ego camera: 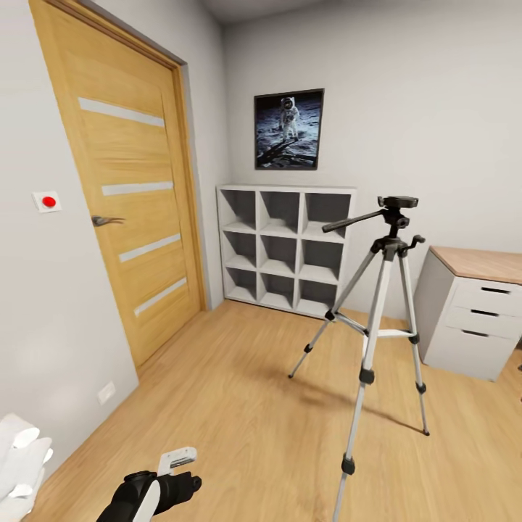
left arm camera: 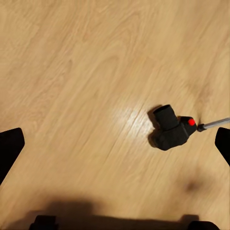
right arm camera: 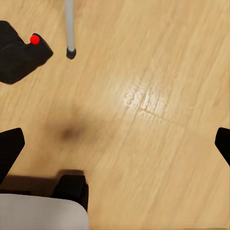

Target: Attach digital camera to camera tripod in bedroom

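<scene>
The camera tripod (ego camera: 377, 319) stands on the light wood floor right of centre, silver legs spread, its black pan head (ego camera: 397, 206) bare and its handle pointing left. The digital camera (left arm camera: 170, 128), black with a red button, lies on the floor below my left gripper (left arm camera: 115, 143), beside the tip of a tripod leg (left arm camera: 213, 124). That gripper is open and holds nothing. The right wrist view has the camera (right arm camera: 19, 55) off to one side next to a tripod foot (right arm camera: 71, 52). My right gripper (right arm camera: 115, 143) is open and well above the floor.
A wooden door (ego camera: 123, 188) is shut on the left wall. White cube shelves (ego camera: 286, 246) stand against the back wall under a moon poster (ego camera: 288, 129). A white drawer desk (ego camera: 475, 312) sits at the right. My left arm (ego camera: 145, 493) reaches in at the bottom.
</scene>
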Available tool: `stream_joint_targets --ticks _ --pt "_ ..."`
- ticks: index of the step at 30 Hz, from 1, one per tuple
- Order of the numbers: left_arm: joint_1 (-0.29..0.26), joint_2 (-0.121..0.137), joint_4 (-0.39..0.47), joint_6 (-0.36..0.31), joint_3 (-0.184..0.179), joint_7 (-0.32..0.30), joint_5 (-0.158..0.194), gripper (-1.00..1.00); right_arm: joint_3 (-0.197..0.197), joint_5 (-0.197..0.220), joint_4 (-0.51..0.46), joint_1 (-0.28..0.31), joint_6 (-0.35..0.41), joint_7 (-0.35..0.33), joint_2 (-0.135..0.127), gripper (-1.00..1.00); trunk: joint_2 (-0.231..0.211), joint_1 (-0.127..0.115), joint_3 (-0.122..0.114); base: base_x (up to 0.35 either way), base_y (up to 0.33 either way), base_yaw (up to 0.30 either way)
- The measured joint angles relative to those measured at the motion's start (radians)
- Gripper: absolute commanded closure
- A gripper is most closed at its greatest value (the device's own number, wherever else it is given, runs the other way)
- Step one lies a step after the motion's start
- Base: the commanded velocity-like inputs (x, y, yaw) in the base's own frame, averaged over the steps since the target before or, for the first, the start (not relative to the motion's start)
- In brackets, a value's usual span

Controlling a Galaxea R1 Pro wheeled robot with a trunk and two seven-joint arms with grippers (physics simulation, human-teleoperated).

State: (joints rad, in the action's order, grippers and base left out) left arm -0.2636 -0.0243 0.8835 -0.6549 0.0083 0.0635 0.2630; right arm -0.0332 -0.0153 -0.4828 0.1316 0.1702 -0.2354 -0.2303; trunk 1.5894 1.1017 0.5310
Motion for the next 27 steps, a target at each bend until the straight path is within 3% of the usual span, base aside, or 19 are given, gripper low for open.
stream_joint_targets --ticks 10,27 --pt "0.0 0.0 0.0 0.0 0.0 0.001 0.0 -1.0 -0.001 0.001 0.0 0.0 0.001 0.001 0.0 -1.0 0.0 0.0 0.0 0.0 0.02 -0.173" --pt "0.0 0.001 0.0 0.001 0.0 0.003 -0.002 -1.0 0.001 -0.006 0.001 -0.002 -0.015 -0.004 -0.001 -1.0 0.0 0.0 0.0 0.045 0.074 -0.022"
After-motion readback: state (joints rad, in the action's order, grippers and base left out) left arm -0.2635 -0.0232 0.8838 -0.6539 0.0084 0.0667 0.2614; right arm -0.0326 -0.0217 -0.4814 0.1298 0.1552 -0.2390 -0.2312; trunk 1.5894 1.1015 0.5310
